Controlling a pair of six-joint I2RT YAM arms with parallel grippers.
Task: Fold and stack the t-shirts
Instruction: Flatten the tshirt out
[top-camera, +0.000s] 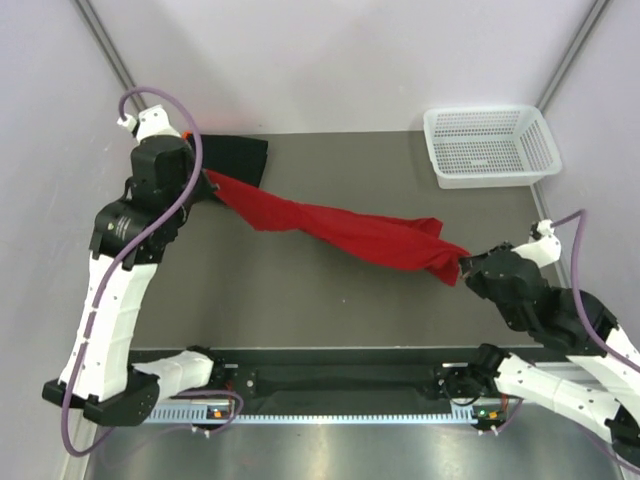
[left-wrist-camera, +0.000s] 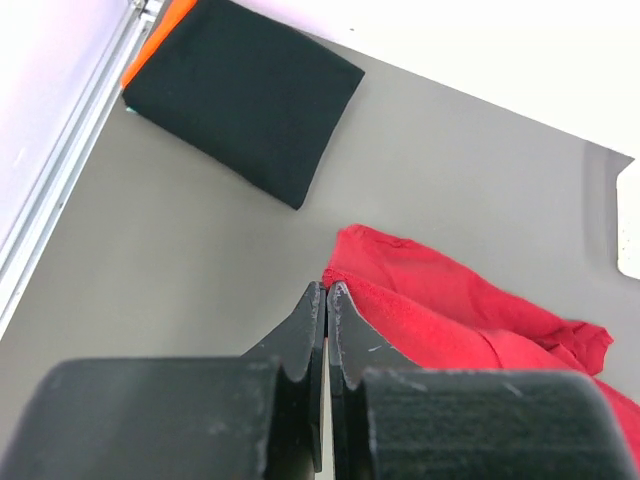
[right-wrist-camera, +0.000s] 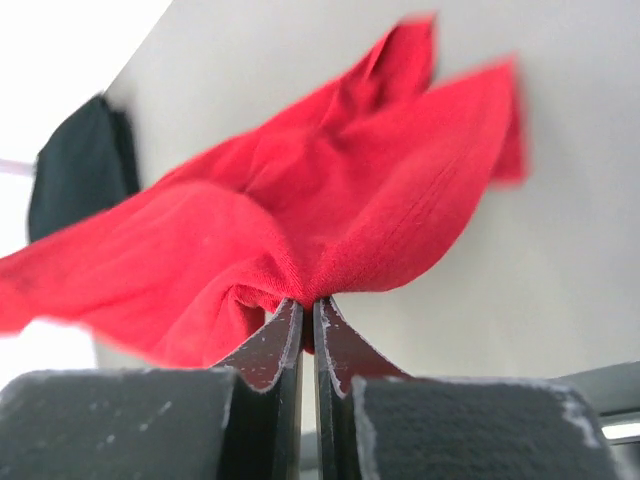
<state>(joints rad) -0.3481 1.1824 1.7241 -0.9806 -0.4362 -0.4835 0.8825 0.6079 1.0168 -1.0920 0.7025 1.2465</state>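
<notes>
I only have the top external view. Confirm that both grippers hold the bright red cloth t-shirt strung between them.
Observer: Right wrist view: the right gripper is shut, a bunched fold of the red cloth t-shirt pinched between its fingers.
Operator: Now check the left one.
Observer: Left wrist view: the left gripper is shut too, the shirt's edge caught at its very tips.
Operator: Report what that arm hides behind it.
Observer: A folded black cloth t-shirt lies flat as a neat rectangle, apart from the red one.

Plain red t-shirt (top-camera: 350, 232), black t-shirt (left-wrist-camera: 245, 95), orange shirt edge (left-wrist-camera: 160, 35), white basket (top-camera: 495, 181), grey table (top-camera: 350, 310).
</notes>
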